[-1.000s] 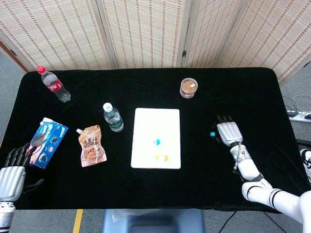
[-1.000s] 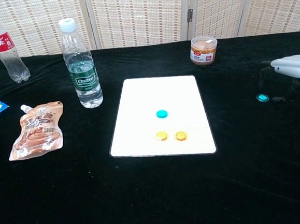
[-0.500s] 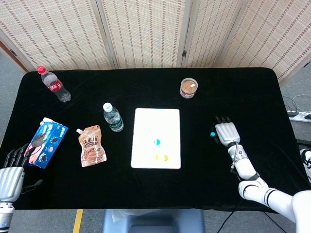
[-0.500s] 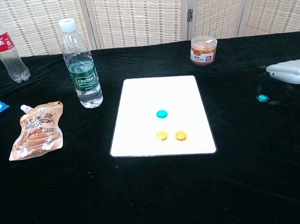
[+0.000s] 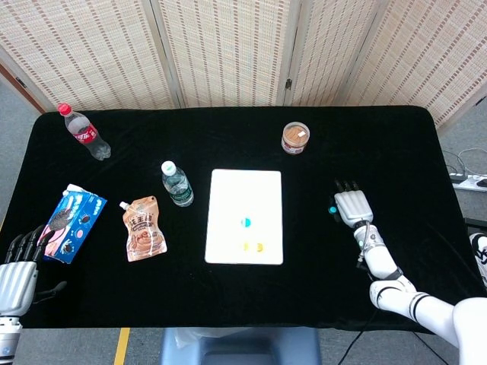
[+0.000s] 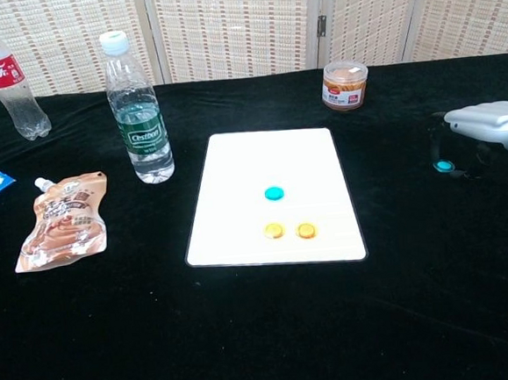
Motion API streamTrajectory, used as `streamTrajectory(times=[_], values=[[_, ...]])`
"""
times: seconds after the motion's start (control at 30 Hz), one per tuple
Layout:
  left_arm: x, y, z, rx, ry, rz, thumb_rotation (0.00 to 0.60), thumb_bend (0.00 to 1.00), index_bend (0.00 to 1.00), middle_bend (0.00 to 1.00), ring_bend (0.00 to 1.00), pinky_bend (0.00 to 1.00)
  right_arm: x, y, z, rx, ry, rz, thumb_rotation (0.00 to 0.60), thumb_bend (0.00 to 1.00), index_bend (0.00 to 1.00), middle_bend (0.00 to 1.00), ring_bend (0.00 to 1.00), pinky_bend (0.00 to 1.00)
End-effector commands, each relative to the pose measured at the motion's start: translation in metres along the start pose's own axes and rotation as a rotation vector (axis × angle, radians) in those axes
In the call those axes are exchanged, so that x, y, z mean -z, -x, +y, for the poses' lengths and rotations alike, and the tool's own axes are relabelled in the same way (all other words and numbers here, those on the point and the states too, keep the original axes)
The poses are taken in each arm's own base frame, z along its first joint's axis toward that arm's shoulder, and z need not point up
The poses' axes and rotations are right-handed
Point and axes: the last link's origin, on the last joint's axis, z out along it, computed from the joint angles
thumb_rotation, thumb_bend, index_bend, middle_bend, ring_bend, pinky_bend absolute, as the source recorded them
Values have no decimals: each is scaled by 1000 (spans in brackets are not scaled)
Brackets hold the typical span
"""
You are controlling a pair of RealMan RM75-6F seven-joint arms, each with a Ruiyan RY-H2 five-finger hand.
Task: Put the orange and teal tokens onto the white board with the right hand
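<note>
While the right hand [image 5: 354, 207] hovers at the right of the frame, palm down with its dark fingers [image 5: 346, 185] pointing up-frame, a small round teal token [image 6: 444, 166] lies on the cloth just beside its thumb side; whether the fingers touch it, or how wide they stand, cannot be told. The bench [image 5: 380, 144] is draped in matte black fabric. At its centre lies the white board [image 6: 240, 235], a flat, smooth rectangle with rounded corners. Three tokens rest on it: one teal disc [image 6: 274, 193] near the middle and two orange discs [image 6: 274, 231] [image 6: 306, 231] side by side below it, near the bottom edge. That makes two teal and two orange discs in all. At the lower left corner of the head view the left hand [image 5: 17, 278] hovers over the bench top, fingers spread and holding nothing. Two clear plastic bottles stand at the left, one green-labelled [image 6: 137, 111], one red-capped [image 6: 0, 71]. A crinkled brown pouch [image 6: 63, 220], a blue biscuit pack [image 5: 72, 222] and a short round jar [image 6: 345, 85] complete the spread.
</note>
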Motion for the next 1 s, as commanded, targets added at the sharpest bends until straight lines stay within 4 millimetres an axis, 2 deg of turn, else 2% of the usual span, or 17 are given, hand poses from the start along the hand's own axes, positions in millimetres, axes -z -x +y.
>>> streamTrajectory(times=[0.03, 0.3, 0.5, 0.6, 0.7, 1.0], values=[[0, 0, 0, 0, 1, 1, 600, 171, 122, 33, 14, 0, 0, 0, -1, -4, -2, 1, 600, 427, 456, 91, 0, 0], [0, 0, 0, 0, -1, 0, 600, 171, 123, 34, 14, 0, 0, -1, -2, -4, -10, 11, 600, 427, 506, 116, 0, 0], [0, -1, 0, -1, -2, 2, 600, 171, 123, 33, 14, 0, 9, -18, -14, -65, -74, 71, 600, 427, 524, 138, 2, 0], [-1, -2, 0, -1, 0, 6, 600, 171, 123, 33, 14, 0, 16, -30, -27, -81, -133, 91, 600, 426, 524, 138, 2, 0], [-1, -2, 1, -1, 3, 9, 600, 171, 123, 33, 14, 0, 23, -39, -50, -83, -205, 100, 600, 427, 524, 138, 2, 0], [0, -1, 1, 1, 5, 6, 600, 171, 125, 33, 14, 0, 26, -45, -118, -51, -335, 80, 600, 426, 524, 130, 0, 0]])
